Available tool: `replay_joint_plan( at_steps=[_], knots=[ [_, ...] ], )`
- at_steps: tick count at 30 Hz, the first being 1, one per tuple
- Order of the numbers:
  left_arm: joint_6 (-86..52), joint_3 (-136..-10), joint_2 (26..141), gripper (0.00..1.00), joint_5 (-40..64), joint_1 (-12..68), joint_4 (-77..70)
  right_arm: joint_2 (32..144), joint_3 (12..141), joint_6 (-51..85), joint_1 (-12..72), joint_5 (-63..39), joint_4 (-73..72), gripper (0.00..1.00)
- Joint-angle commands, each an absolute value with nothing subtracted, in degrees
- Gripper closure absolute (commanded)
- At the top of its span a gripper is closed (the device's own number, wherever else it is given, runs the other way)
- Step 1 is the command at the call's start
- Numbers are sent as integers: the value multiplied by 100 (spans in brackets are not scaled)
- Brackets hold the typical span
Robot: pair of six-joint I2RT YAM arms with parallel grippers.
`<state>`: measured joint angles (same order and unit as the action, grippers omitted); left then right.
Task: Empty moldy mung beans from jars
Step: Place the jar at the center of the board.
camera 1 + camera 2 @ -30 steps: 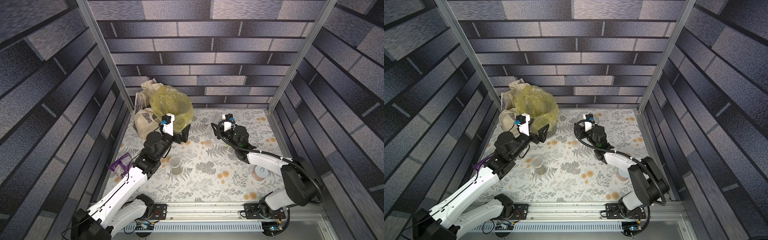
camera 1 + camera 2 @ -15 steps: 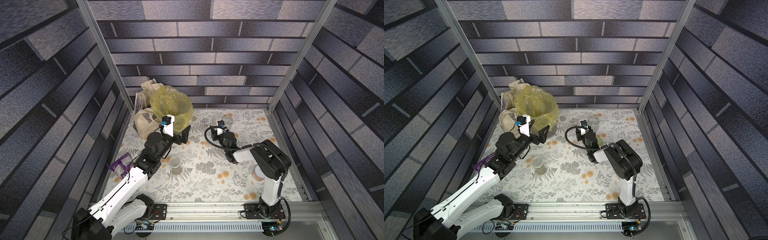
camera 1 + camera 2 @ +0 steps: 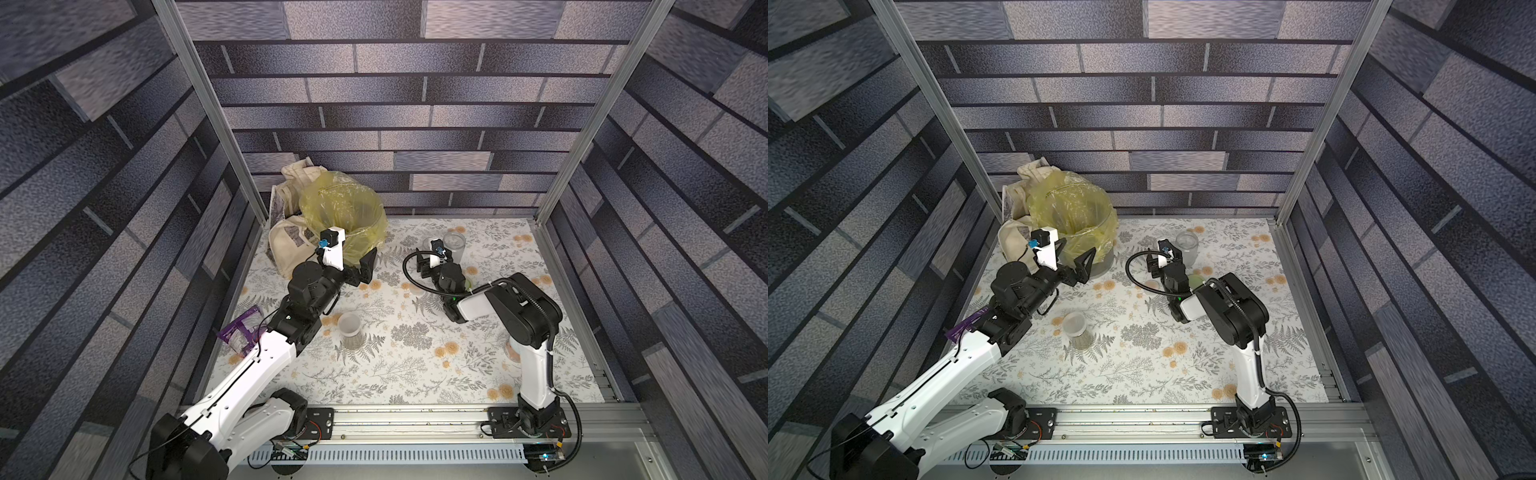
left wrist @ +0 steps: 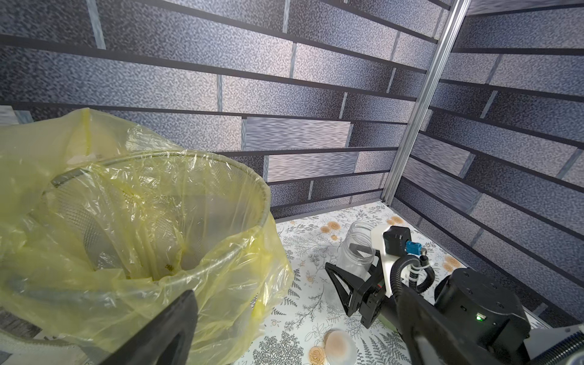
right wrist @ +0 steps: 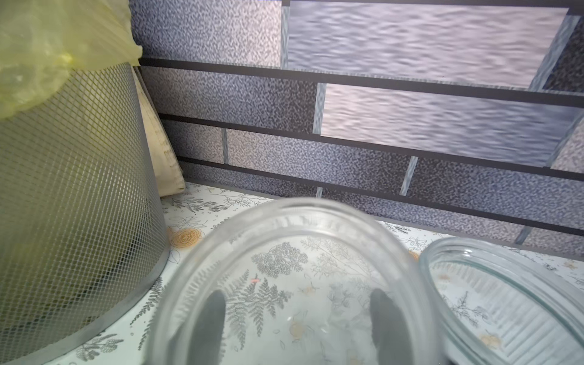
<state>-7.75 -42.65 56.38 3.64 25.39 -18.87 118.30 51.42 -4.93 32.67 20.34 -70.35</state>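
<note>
Since a second ago your right arm has drawn its elbow in and up, while its end effector [image 5: 295, 316] has kept to the back of the desk [image 3: 415, 374]. The left arm has hardly stirred.

The right fingers stand either side of a small clear empty jar [image 5: 294, 227] upright on the desk; whether they press it I cannot tell. I judge you are setting it down. Let the fingers part fully, then back straight off, because the wider clear open jar [image 5: 505, 284] stands just beside it.

The left end effector [image 3: 1077, 253] hangs wide apart and empty by the grey mesh bin lined with a yellow bag [image 5: 79, 205].

Count:
- Three jars: two open and empty, and one frosted-lidded clear jar [image 3: 349, 324] mid-desk holding the grey-green mung beans [image 3: 352, 341].
- Two loose lids: a frosted white lid [image 4: 339, 346] and a pale green lid [image 3: 1196, 280].
- One bin.
</note>
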Motion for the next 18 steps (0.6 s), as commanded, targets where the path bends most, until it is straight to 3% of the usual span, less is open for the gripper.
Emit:
replay_joint_plan(
  at_steps=[1,6,13,18],
  knots=[
    [-901,-4189,5651,0,511,2471,-2021,11927,5192,-427,3285,2259,-7360,23],
    [-948,-4205,5694,0,559,2462,-2039,11807,5103,-405,3287,2278,-7554,18],
    [-967,-4271,5735,0,640,2461,-1970,11673,5017,-413,3287,2382,-7690,0],
    [-1080,-4475,5815,0,218,2470,-1529,11352,4923,-339,3296,2549,-7630,0]
  ],
)
